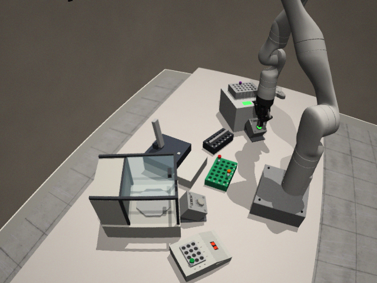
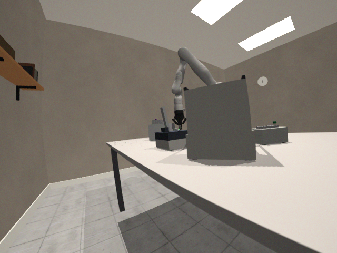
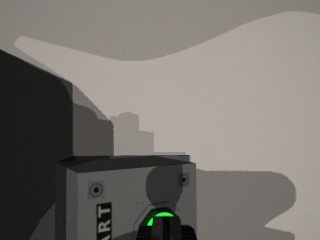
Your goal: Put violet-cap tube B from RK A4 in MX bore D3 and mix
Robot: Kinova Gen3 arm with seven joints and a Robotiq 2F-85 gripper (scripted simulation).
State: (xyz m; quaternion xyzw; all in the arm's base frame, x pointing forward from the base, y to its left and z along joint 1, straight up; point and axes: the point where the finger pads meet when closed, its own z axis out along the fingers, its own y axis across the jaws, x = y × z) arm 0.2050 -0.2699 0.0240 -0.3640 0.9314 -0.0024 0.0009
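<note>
My hand (image 1: 259,124) (image 2: 179,127) (image 3: 167,231) is pressed together, empty, on the lit START key (image 1: 258,127) (image 3: 161,214). Green lamp (image 1: 247,103) on: run looks started. Violet-capped tube B (image 1: 240,82) (image 2: 156,119) stands in the mixer's block (image 1: 242,93) (image 2: 157,122). Left: back off, wait for lamp-out.

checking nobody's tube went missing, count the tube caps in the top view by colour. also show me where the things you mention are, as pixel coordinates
violet: 1 (image 1: 240,82), in the block on the mixer (image 1: 228,106)
red: 1 (image 1: 219,156), at a corner of the green rack (image 1: 215,185)
orange: 1 (image 1: 228,171), also in the green rack
green: 1 (image 1: 191,260), in the dry block (image 1: 179,266)
total: 4
</note>
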